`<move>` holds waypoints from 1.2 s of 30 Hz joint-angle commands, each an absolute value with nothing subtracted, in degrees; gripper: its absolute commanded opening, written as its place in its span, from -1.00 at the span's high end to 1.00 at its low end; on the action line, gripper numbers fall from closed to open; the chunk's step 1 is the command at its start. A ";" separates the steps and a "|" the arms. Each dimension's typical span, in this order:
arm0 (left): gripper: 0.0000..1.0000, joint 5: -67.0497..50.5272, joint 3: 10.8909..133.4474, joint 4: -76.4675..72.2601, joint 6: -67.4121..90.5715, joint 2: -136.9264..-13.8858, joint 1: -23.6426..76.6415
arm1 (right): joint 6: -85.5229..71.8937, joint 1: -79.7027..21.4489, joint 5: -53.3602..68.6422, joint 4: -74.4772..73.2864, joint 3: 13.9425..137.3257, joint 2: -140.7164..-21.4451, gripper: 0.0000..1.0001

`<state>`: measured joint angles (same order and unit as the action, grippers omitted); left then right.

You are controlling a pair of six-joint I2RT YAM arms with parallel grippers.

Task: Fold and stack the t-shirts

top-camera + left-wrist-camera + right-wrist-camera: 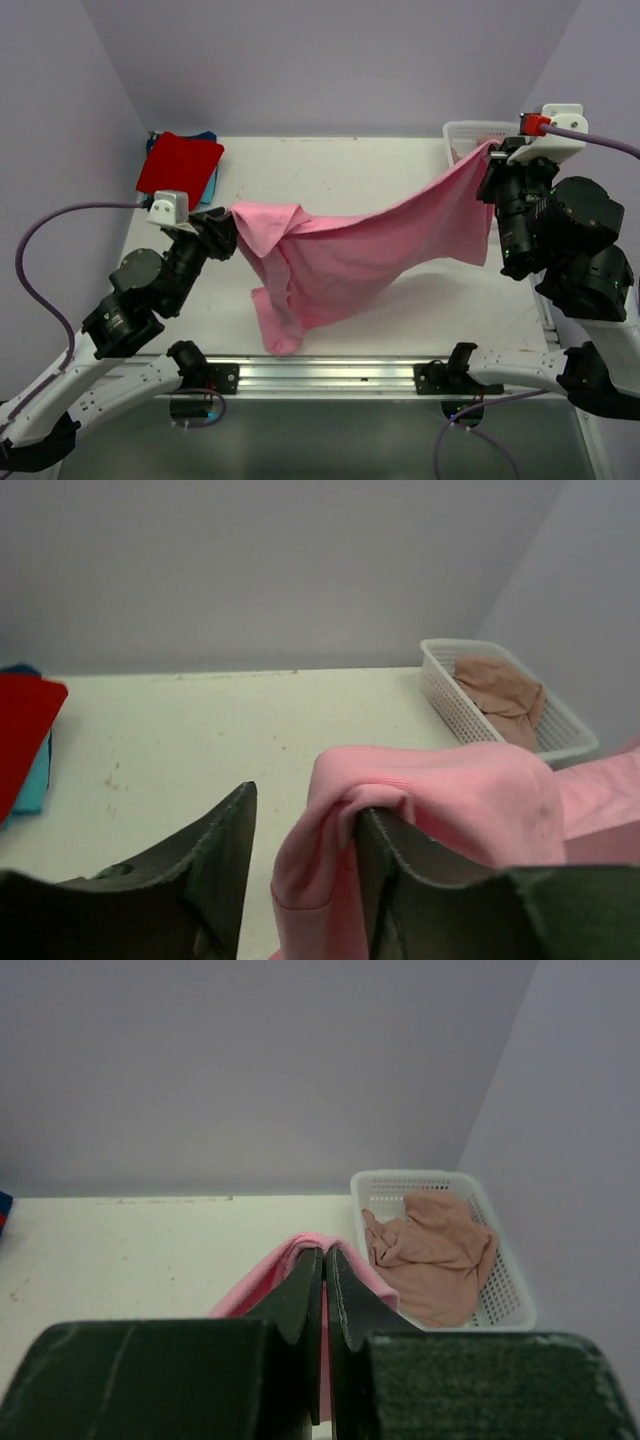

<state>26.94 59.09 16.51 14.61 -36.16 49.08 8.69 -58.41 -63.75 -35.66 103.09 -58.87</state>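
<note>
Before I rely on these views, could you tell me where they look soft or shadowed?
Top external: evenly lit, sharp, soft shadow under the bright pink t-shirt. Left wrist: left gripper blurred up close, basket clearer. Right wrist: right gripper dark, basket sharp.

Mid-table spanned by bright pink t-shirt (350, 255), open table (340, 175) behind it, red t-shirt (180, 163) far-left, basket (462, 131) far-right.

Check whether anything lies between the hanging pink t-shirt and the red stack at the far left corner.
My left gripper does: raised above the table, it separates the pink t-shirt from the red t-shirt folded on the teal one. The basket sits far right, off that path.
</note>
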 commanded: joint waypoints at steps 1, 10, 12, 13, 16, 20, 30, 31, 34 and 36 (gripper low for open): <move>0.15 43.40 51.70 12.20 28.08 -29.19 48.69 | 13.18 -58.18 -67.40 -31.64 104.23 -58.71 1.00; -0.05 48.96 39.56 25.22 50.17 -29.00 48.69 | 15.47 -58.18 -69.70 -33.57 107.58 -60.12 1.00; -0.09 46.07 36.84 23.22 51.33 -29.88 48.69 | 14.68 -58.18 -69.26 -34.19 107.49 -60.38 1.00; -0.10 44.49 35.87 21.46 50.28 -31.19 48.69 | 14.59 -58.18 -69.08 -34.62 107.32 -60.73 1.00; -0.17 34.93 32.00 12.50 44.75 -35.74 48.69 | 13.98 -58.18 -68.38 -35.50 107.14 -61.52 1.00; -0.30 24.99 27.17 -4.86 37.46 -43.49 48.69 | 13.10 -58.18 -67.77 -37.35 108.10 -63.10 1.00; -0.40 11.79 28.38 -35.75 24.79 -61.07 48.60 | 11.17 -58.18 -66.45 -40.78 111.27 -66.35 1.00; -0.40 9.78 29.35 -37.77 24.26 -64.13 48.60 | 10.90 -58.18 -66.10 -41.30 111.44 -66.53 1.00; -0.42 9.14 31.19 -42.62 23.47 -67.92 48.34 | 9.67 -58.18 -62.86 -43.15 112.67 -67.23 1.00; -0.42 8.97 32.69 -43.85 23.47 -68.90 47.99 | 8.62 -58.18 -58.38 -44.73 114.68 -67.76 1.00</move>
<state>11.77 28.95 -31.66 26.61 -68.05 48.75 9.98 -58.37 -64.53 -43.05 110.59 -67.55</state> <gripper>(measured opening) 0.708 0.014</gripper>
